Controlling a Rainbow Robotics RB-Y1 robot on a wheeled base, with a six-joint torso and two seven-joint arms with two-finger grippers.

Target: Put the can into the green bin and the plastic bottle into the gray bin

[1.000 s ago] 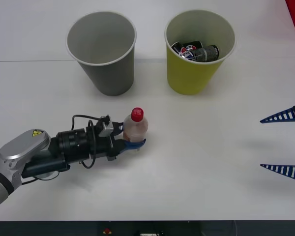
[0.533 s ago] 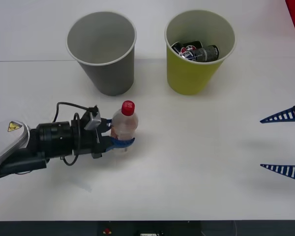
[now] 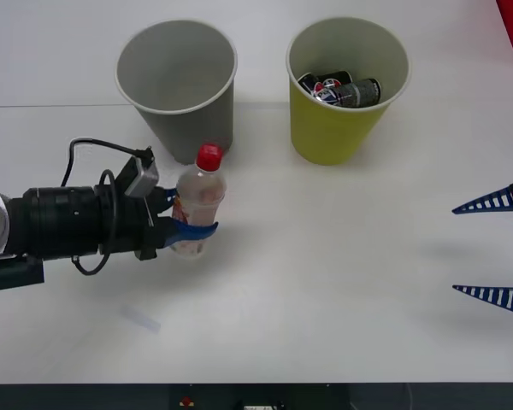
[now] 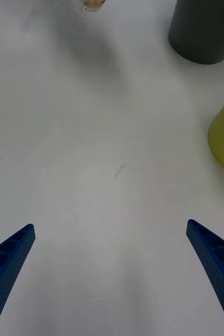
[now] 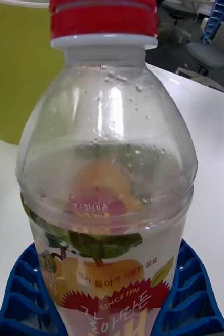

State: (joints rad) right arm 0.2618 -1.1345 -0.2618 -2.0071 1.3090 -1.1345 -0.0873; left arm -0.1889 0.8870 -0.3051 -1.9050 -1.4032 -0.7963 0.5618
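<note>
One plastic bottle [image 3: 196, 203] sat upright, clamped in the left gripper [image 3: 188, 224]; we judged it must clear the gray bin [image 3: 177, 85] rim before release. Right gripper [image 3: 492, 248] waited wide.

Looks like an office or a lab set up in one. There's a plain white table [image 3: 342, 282] taking up the front view, nothing homey on it. In the upper right of the left wrist view you can make out gray office chairs [image 5: 209, 50] on a dark floor behind the table, probably swivel ones, though they're blurry.
</note>
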